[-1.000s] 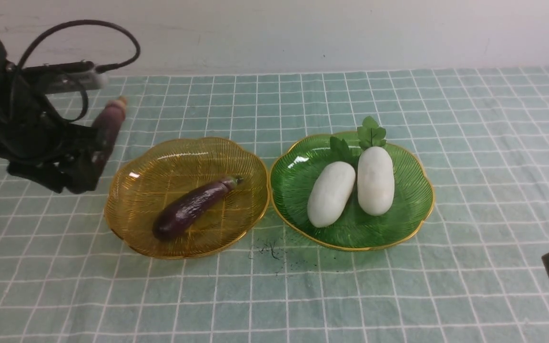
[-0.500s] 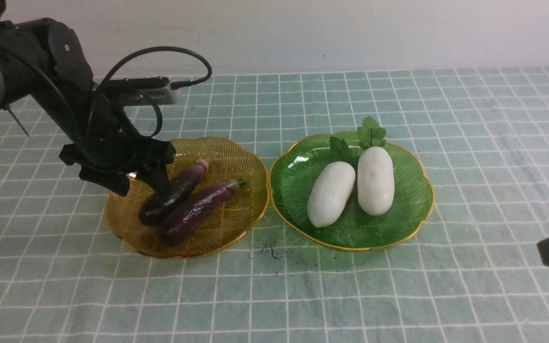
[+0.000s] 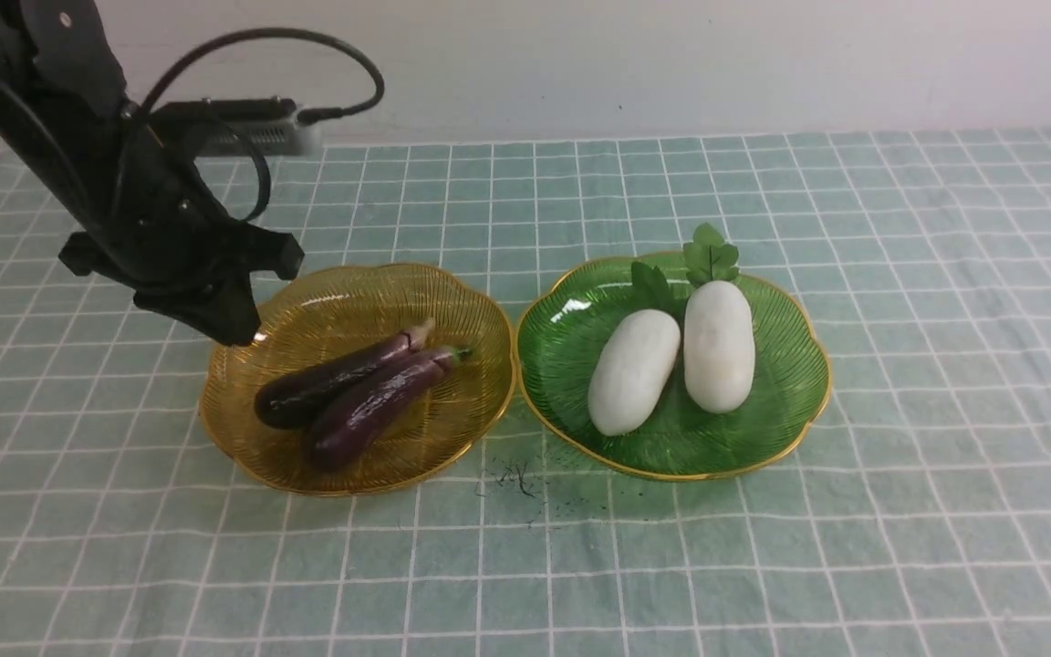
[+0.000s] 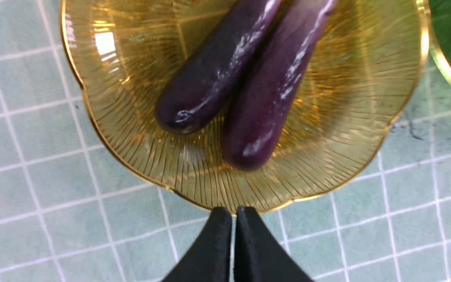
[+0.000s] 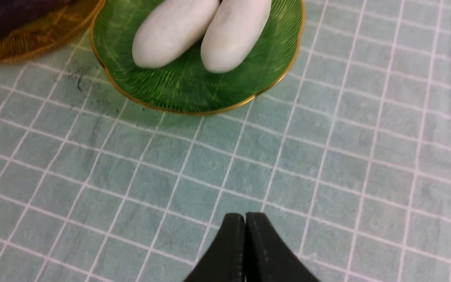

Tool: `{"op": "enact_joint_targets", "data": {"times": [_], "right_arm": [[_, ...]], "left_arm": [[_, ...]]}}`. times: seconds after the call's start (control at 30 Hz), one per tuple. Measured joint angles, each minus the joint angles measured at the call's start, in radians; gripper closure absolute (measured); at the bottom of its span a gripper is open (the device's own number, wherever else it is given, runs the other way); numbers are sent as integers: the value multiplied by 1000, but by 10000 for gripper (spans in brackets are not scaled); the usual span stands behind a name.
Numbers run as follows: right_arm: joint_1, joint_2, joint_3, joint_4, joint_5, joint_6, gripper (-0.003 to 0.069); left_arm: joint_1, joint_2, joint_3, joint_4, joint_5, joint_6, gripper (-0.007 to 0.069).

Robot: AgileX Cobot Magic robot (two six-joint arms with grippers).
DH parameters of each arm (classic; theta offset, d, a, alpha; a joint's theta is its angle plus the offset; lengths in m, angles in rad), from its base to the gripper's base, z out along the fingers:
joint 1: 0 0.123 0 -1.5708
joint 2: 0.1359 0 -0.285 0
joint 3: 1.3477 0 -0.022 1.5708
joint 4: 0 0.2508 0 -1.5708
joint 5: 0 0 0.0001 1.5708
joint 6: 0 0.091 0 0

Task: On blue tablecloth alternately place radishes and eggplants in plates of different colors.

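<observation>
Closed, empty: left end effector [image 4: 231, 211] by amber plate [image 3: 462, 310] rim; right end effector [image 5: 245, 217] over blue tablecloth [image 3: 854, 566]. Eggplants [image 3: 366, 409] touching in amber plate; radishes [image 3: 633, 370] side by side in green plate [image 3: 781, 411]. Likely light, stiff, glossy, slippery: pinch mid-body across width. Count: two eggplants, two radishes, two plates.

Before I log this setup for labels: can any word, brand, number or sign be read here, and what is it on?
No readable text in any view.
The amber plate, green plate, eggplants, radishes and tablecloth bear no print.
The dark marks on the cloth near the plates look like specks and scribbles, not letters.
</observation>
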Motion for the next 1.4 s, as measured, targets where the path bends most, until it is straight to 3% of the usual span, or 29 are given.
{"op": "enact_joint_targets", "data": {"times": [0.13, 0.27, 0.5, 0.73, 0.9, 1.4], "right_arm": [[0, -164, 45, -10, -37, 0, 673], [0, -298, 178, -14, -175, -10, 673], [0, -424, 472, 17, -605, -20, 673], [0, -425, 617, 23, -991, -22, 673], [0, -425, 645, 23, -1058, -22, 673], [0, -425, 655, 24, -977, -22, 673]], "left_arm": [[0, -88, -1, -2, 3, 2, 632], [0, -143, -1, -5, 7, 3, 632], [0, -184, -1, -7, 19, 3, 632], [0, -185, -1, -8, 22, 6, 632], [0, -185, -1, -8, 22, 7, 632], [0, -185, -1, 13, 22, 7, 632]]}}
